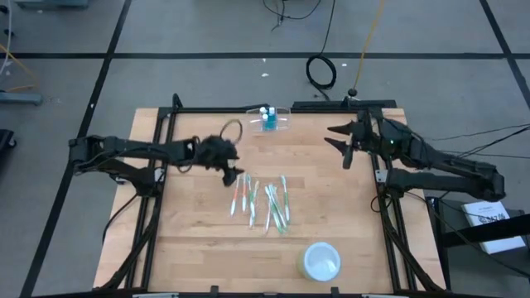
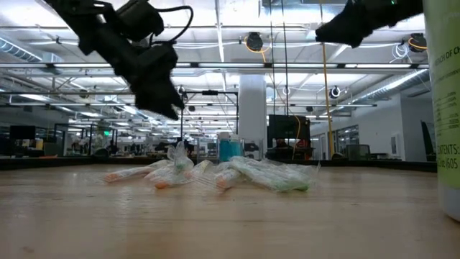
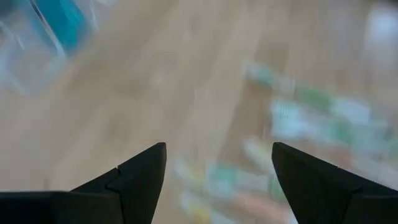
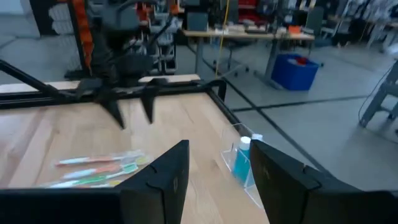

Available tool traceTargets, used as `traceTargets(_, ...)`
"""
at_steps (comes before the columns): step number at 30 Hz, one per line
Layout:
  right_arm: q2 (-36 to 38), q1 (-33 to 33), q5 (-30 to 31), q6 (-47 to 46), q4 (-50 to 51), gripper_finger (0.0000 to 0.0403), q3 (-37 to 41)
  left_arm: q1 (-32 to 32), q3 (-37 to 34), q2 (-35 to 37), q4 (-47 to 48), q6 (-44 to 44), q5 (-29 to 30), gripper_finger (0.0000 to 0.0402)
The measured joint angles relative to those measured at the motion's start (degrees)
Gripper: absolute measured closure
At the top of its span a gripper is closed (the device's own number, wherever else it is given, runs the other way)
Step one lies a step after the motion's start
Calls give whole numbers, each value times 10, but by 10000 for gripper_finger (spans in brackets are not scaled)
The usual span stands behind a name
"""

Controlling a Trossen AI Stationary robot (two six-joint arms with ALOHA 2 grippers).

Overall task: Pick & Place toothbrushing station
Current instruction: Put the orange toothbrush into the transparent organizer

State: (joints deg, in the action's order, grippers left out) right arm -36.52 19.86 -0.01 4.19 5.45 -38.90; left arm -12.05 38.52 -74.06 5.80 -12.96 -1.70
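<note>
No toothbrush is placed yet: wrapped green and orange toothbrushes (image 1: 263, 204) lie on the wooden tabletop (image 1: 199, 240), the clear plastic holder cup (image 1: 270, 120) sits apart, and the left end effector (image 1: 231, 176) hovers open and empty above them while the right end effector (image 1: 343, 146) waits part-open, holding nothing.

Matt wood table (image 1: 190, 232); clear glossy plastic holder cup (image 1: 271, 121); plastic-wrapped toothbrushes (image 1: 265, 204).
</note>
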Motion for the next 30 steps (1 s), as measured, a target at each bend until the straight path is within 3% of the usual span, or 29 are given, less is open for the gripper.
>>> traceTargets(5,50,0,0,49,-88,243,76,68,3,-10,76,-91,129,106)
traceTargets(11,80,0,-1,55,-139,243,107,81,4,-10,97,-229,174,106)
traceTargets(22,83,-1,-2,59,-147,243,109,71,24,-120,126,-322,160,105)
traceTargets(30,82,-1,-2,59,-142,243,108,68,72,-182,125,-290,152,105)
